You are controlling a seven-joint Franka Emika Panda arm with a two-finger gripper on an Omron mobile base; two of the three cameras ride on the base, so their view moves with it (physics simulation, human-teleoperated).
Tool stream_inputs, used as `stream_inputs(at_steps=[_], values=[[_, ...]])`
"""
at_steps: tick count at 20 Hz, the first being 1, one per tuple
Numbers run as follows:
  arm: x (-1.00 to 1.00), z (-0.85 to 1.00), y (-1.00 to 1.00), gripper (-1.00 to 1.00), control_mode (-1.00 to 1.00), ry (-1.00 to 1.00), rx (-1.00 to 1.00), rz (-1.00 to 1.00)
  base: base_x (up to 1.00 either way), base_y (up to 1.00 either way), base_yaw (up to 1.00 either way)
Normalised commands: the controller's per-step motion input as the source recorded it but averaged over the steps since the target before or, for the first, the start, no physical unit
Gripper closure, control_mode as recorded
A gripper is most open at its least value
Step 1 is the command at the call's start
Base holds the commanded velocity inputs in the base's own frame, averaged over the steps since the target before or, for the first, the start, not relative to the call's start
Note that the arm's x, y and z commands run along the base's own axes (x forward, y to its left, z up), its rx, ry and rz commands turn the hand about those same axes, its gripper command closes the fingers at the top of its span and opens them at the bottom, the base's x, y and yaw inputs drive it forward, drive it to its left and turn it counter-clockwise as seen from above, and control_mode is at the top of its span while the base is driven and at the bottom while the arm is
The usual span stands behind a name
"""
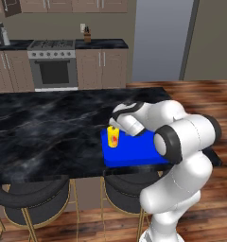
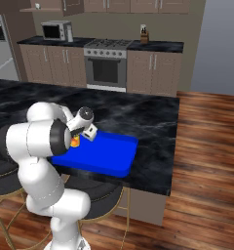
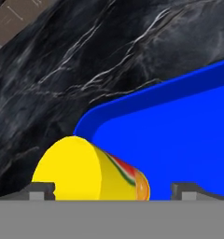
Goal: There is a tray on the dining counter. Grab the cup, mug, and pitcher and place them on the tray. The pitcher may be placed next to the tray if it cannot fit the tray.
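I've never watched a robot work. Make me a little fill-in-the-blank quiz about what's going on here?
1. The cup standing in the tray is coloured ____.
2. The blue tray lies on a counter top of black ____.
3. The gripper has its two fingertips wide ____, one on each side of the cup.

Missing words: yellow; marble; open
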Motion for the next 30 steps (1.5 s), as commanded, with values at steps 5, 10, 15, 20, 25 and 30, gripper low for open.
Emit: stream_inputs(at_steps=[5, 10, 15, 20, 25, 30], values=[[0.0, 0.3, -0.12, -1.0, -1.0, 0.0, 0.0, 0.0, 0.0, 0.0, 0.0], [-0.02, 0.36, -0.18, -1.0, -1.0, 0.0, 0.0, 0.0, 0.0, 0.0, 0.0], [-0.06, 0.45, -0.18, -1.0, -1.0, -0.01, 0.0, 0.0, 0.0, 0.0, 0.0], [-0.11, 0.45, -0.16, -1.0, -1.0, 0.0, 0.0, 0.0, 0.0, 0.0, 0.0], [-0.31, 0.24, -0.12, -1.0, -1.0, -0.08, -0.01, 0.02, 0.0, 0.0, 0.0], [-0.34, 0.32, -0.06, -1.0, -1.0, -0.1, -0.07, 0.03, 0.0, 0.0, 0.0]])
